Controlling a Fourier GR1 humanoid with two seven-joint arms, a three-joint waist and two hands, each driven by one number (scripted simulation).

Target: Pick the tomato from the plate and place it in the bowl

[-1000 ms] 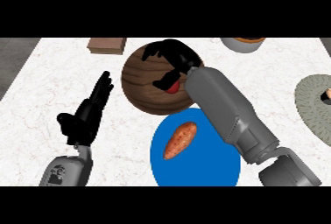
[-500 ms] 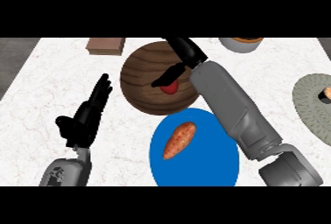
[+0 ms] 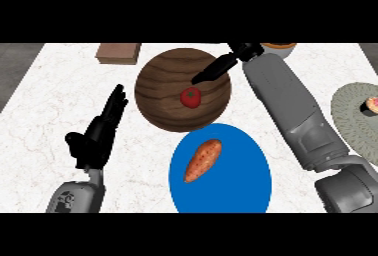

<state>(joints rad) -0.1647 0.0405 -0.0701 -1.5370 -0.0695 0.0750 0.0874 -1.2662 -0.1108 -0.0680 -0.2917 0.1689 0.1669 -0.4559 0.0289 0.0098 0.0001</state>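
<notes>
The pale marbled surface (image 3: 44,125) carries all you need to read. The blue plate (image 3: 236,180) holds only a sweet potato (image 3: 201,160); the brown wooden bowl (image 3: 173,107) just beyond it now contains the tomato (image 3: 192,97), so the placement looks complete. Your right hand (image 3: 215,69) hangs over the bowl's far rim, fingers straight and apart, gripping nothing. Your left hand (image 3: 100,132) rests open beside the bowl.

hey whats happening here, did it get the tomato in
Yes. The tomato lies inside the wooden bowl, free of either hand. The right hand is open above the bowl's far rim, holding nothing. The left hand rests open at the left. On the blue plate only a sweet potato remains.
</notes>
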